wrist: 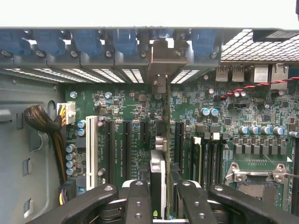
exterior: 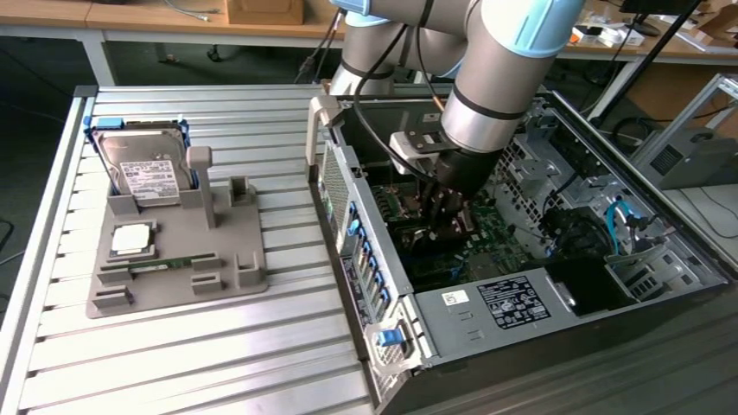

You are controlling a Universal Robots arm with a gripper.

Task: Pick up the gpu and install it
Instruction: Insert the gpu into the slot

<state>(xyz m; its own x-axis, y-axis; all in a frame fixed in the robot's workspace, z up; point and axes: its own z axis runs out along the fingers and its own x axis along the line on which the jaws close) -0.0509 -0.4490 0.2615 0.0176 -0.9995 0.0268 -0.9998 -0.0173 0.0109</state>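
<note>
The arm reaches down into the open computer case (exterior: 542,303), which lies on its side on the half of the slatted worktop (exterior: 231,346) toward the exterior view's right. Its gripper (wrist: 161,201) sits low over the green motherboard (wrist: 121,107), pinching the gpu (wrist: 159,163) between its two black fingers (wrist: 138,200). The card stands on edge, thin side toward the wrist camera. Its long axis runs straight from the gripper to the case's rear wall, parallel to the black expansion slots and the white slot (wrist: 92,144) beside them. Its silver bracket (wrist: 161,60) points at that rear wall and meets it among the row of blue slot clips (wrist: 88,42). Whether the card's lower edge is seated in a slot cannot be told. On the worktop's other half, well apart from the case, a grey holder (exterior: 173,285) carries the hard drive (exterior: 144,169) upright near the far edge and the memory stick (exterior: 173,262) standing on its long edge.
</note>
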